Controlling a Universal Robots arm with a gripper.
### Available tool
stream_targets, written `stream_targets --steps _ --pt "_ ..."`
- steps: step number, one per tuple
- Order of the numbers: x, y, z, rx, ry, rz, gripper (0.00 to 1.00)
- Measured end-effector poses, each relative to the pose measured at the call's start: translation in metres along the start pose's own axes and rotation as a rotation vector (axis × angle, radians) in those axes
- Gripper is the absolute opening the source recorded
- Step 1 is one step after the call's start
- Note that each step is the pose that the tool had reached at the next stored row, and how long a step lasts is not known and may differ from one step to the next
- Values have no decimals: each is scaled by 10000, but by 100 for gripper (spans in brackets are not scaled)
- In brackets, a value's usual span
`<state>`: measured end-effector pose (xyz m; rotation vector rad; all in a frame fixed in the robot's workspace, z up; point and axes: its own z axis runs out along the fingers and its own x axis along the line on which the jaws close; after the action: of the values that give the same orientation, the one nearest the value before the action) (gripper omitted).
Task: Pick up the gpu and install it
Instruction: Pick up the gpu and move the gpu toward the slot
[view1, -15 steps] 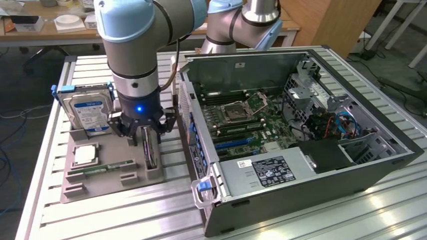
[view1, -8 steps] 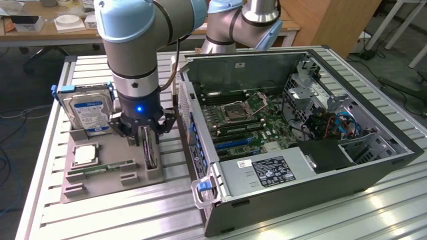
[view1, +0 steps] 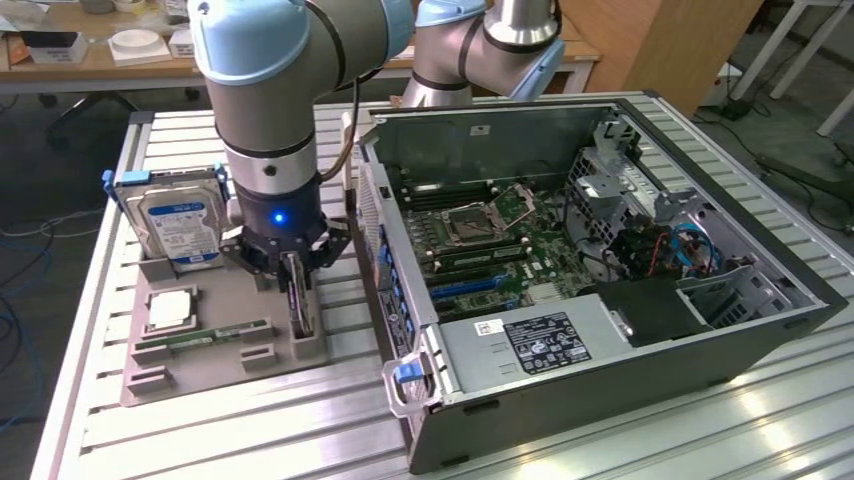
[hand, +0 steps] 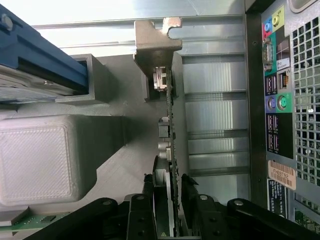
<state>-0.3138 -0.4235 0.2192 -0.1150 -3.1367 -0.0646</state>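
- Nearest the wrist camera are my two black fingers (hand: 148, 187), one on each side of the gpu's (hand: 170, 115) top edge.
- My claw (hand: 167, 177) is about half open. A thin gap shows on each side of the card, so nothing is gripped.
- The gpu stands on edge in a slot of the grey holder (hand: 130, 145), with its silvery end bracket (hand: 155, 37) at the end far from my fingers.
- In the exterior view my claw (view1: 296, 262) hangs straight down over the gpu (view1: 303, 315), which sits at the edge of the grey holder (view1: 227, 300) nearest the open computer case (view1: 601, 390).
- Also on the holder are a hard drive (view1: 180, 220) standing upright at its far end, a square processor chip (view1: 171, 310) lying flat and a green memory stick (view1: 200, 337).
- The holder rests on the slatted metal table (view1: 267, 430), just beside the case.
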Motion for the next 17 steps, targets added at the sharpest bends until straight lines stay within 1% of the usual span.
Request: stream_targets --steps 7,13,17 --pt "-3 0 0 1 1 0 36" --pt "-2 24 2 0 0 0 36" --pt "-1 25 2 1 0 0 36"
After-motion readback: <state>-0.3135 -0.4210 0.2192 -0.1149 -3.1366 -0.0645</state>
